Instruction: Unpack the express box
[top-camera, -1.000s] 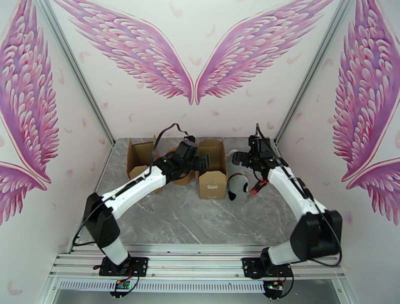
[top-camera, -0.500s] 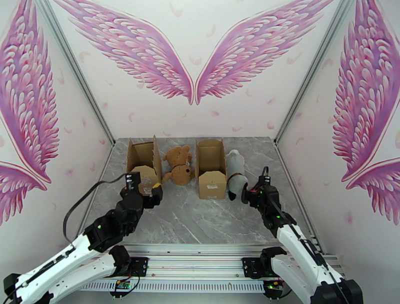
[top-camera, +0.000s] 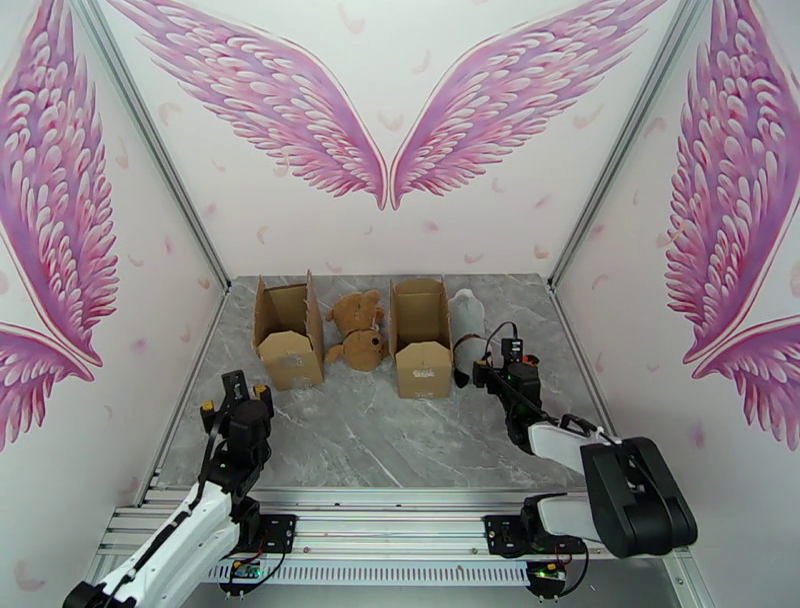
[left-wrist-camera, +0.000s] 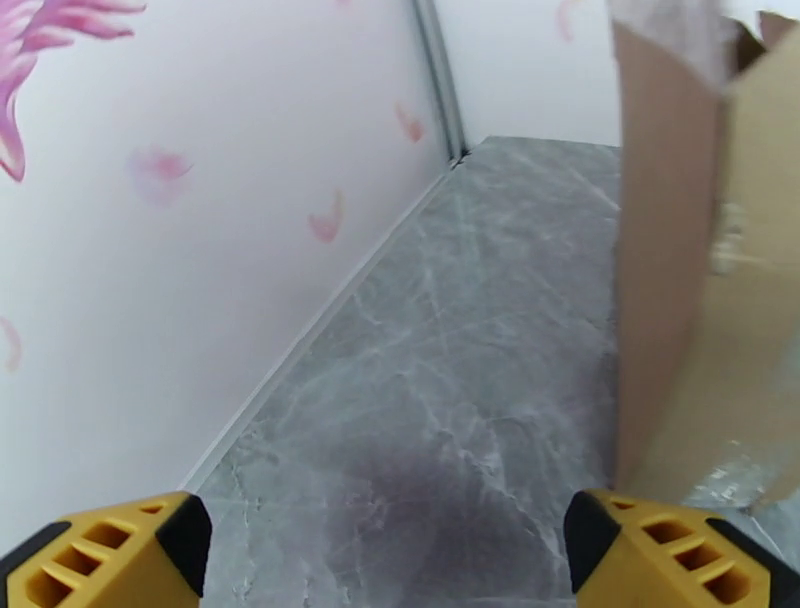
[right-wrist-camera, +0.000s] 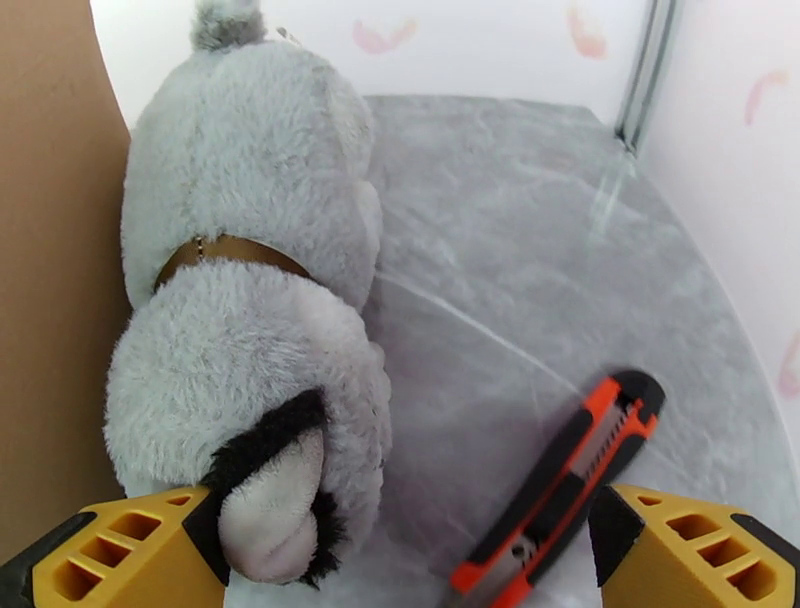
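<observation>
Right wrist: right gripper (right-wrist-camera: 400, 560) and left gripper (left-wrist-camera: 390, 555) are held wide open, empty. The grey plush toy (right-wrist-camera: 250, 290) is laid against the brown cardboard express box (right-wrist-camera: 45, 250); the orange-black utility knife (right-wrist-camera: 565, 490) could be knocked by any advance.

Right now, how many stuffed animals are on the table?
2. The brown teddy bear lies between the left box and the right box; the grey stuffed animal lies right of that box. More may hide inside the boxes.
</observation>
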